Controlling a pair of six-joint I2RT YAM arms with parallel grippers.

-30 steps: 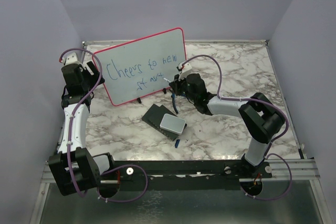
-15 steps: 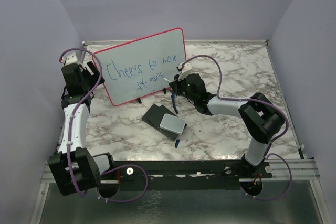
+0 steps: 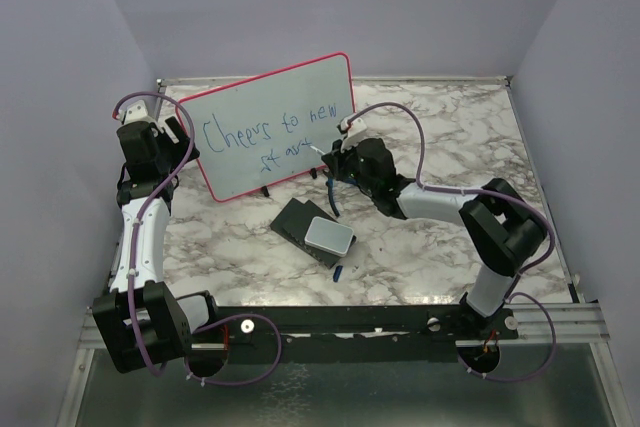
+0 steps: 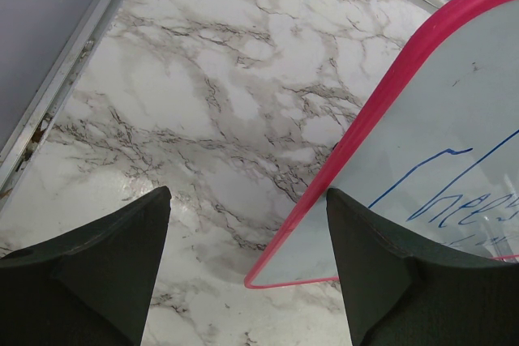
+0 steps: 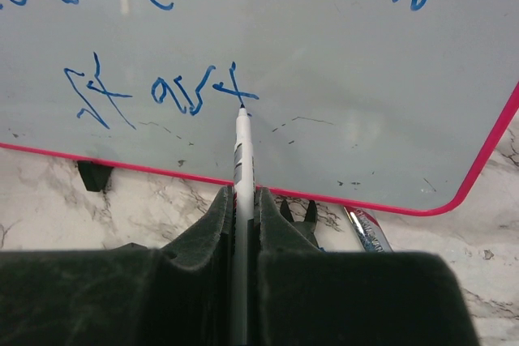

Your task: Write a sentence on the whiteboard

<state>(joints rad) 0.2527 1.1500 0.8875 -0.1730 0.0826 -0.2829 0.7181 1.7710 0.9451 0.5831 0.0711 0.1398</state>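
The whiteboard stands tilted on the marble table at the back left, with a red-pink frame. The sentence is in blue in two lines, "Cheers to new" and under it "start". My right gripper is shut on a white marker. The marker's tip touches the board at the last "t" of the lower line. My left gripper is open, and the board's lower left corner lies beyond its fingers. The left gripper sits at the board's left edge.
A dark block with a grey-white pad lies in front of the board. A small blue cap lies near it. A second marker lies under the board's lower edge. A black board foot shows. Walls close in at left, right and back.
The right arm's elbow has shifted slightly to the right. The marker tip stays at the end of the lower line. The left arm has not moved.
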